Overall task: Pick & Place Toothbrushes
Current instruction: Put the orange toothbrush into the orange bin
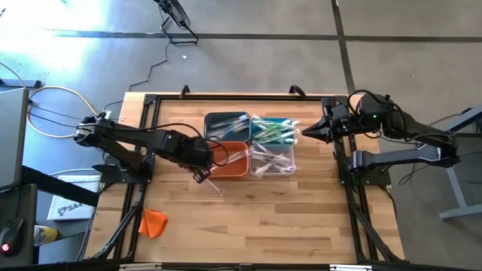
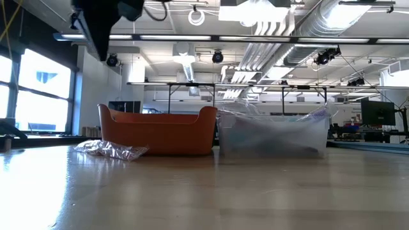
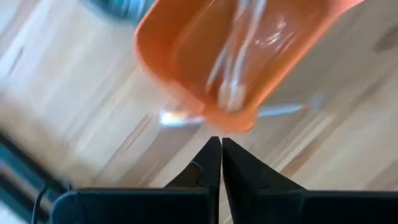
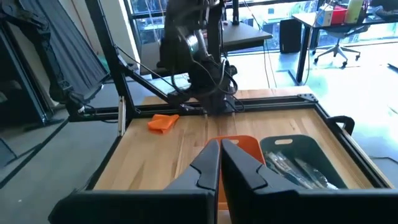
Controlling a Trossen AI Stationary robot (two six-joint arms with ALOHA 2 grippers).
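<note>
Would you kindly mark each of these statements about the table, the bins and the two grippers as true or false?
1. Both grippers are shut. True: the left gripper and the right gripper each have their fingers pressed together.
2. The left gripper holds a toothbrush. False: nothing shows between its fingers.
3. A wrapped toothbrush lies on the table outside the orange bin. True.
4. The four bins are spread to the table's corners. False: they sit together in a block at mid-table.
5. The orange cloth lump lies inside the clear bin. False: it lies on the table near the left front corner.
</note>
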